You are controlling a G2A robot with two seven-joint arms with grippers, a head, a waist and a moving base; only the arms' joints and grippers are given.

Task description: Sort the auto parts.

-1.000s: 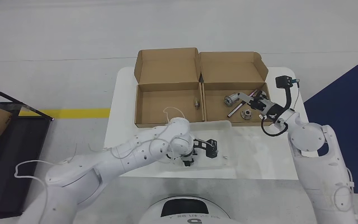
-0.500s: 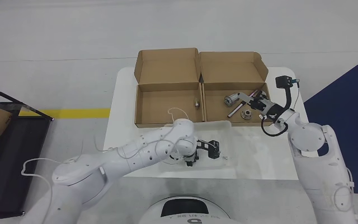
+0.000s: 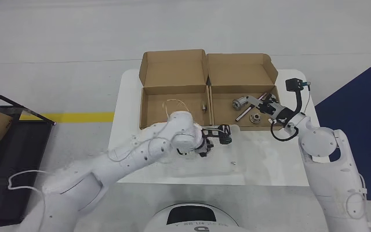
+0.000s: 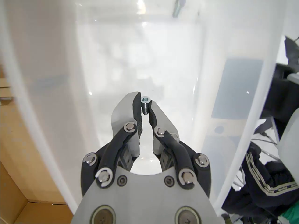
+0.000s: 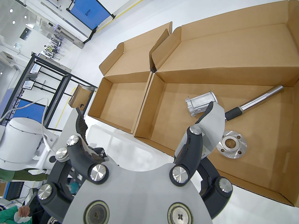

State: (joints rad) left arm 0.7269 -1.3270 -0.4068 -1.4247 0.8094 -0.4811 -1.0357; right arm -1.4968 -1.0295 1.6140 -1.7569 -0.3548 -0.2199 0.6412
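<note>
table (image 3: 128,110): white; bare strip left of the boxes
boxes: left box (image 3: 156,113) and right box (image 3: 223,116) touch side by side, lids folded back
tray (image 3: 229,152): clear, just in front of the boxes' near walls
right gripper (image 3: 268,106): over right box, fingers spread wide
left gripper (image 3: 224,137): over tray's far part, pointing to robot's right, pinching bolt
bolt (image 4: 145,104): at fingertips; long axis along fingers, head outward, thread toward palm
loose bolt (image 3: 232,163): lying in tray, near-right corner

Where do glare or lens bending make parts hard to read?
Left wrist view: glare whitens the clear tray, the loose bolt looks pale, the held bolt in the left gripper reads plainly. Right wrist view: the wide lens bows the edges of the right box; the flange is evenly lit.
</note>
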